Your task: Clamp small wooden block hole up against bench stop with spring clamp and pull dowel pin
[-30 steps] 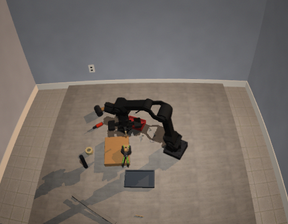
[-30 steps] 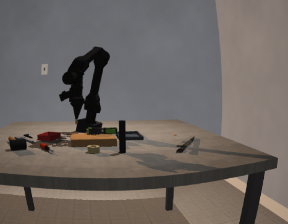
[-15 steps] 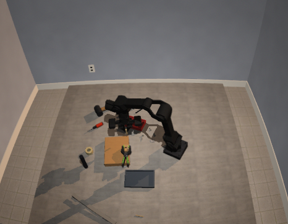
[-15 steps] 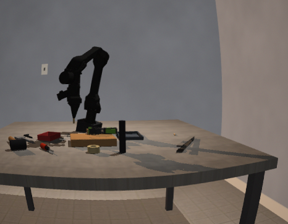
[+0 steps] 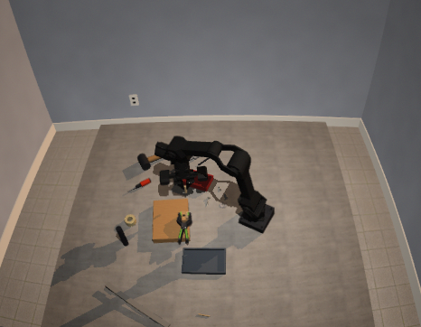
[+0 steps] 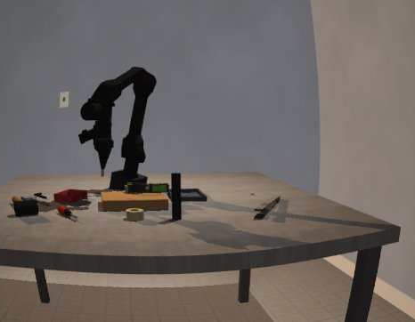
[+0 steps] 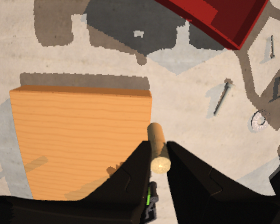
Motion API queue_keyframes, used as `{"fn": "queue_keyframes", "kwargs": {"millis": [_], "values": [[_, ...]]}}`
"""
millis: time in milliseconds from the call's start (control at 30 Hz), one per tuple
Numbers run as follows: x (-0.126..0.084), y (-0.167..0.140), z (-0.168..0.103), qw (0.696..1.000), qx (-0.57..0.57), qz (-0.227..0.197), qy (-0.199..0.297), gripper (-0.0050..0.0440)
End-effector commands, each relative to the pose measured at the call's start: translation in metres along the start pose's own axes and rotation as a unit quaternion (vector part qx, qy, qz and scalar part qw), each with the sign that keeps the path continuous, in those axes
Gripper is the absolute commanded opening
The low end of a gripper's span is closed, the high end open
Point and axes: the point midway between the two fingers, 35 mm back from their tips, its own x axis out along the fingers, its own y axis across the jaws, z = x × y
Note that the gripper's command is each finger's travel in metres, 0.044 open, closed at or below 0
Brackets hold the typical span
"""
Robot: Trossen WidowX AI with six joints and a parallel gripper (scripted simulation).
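1. Dowel pin (image 5: pixel 185 189) (image 6: pixel 102 173) (image 7: pixel 156 139) in the hand (image 5: pixel 184 182) (image 6: pixel 102 168) (image 7: pixel 157 148), long axis close to upright, lower end poking out below the fingertips, and those fingers are closed on it
2. Here's the relation that matters: the pin hangs just past the board (image 5: pixel 165 221) (image 6: pixel 135 203) (image 7: pixel 81 140), off the edge farthest from the tray (image 5: pixel 203 273) (image 6: pixel 203 200), with the red bin (image 5: pixel 208 184) (image 6: pixel 70 196) (image 7: pixel 236 45) close beside
3. Over at the board's near-arm side, the spring clamp (image 5: pixel 184 223) (image 6: pixel 158 188) (image 7: pixel 150 202) sits at the block (image 5: pixel 185 215); whether the block lies perfectly flat, I cannot tell
4. Next call, I'd say: straight down to the counter (image 5: pixel 286 271) (image 6: pixel 305 222) (image 7: pixel 183 105), then a gentle release; dropped from up here, that round pin could roll
5. And behind it all, a blue-grey wall (image 5: pixel 219 59) (image 6: pixel 238 89) with its outlet (image 5: pixel 134 99) (image 6: pixel 64 100), well apart from the action
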Motion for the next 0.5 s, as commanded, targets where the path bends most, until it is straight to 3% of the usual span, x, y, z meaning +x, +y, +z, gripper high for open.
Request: {"fn": "queue_keyframes", "kwargs": {"millis": [0, 467], "values": [[0.000, -0.001, 0.005, 1.000, 0.000, -0.002, 0.000, 0.0000], [-0.003, -0.006, 0.017, 1.000, 0.001, -0.002, 0.001, 0.0000]]}}
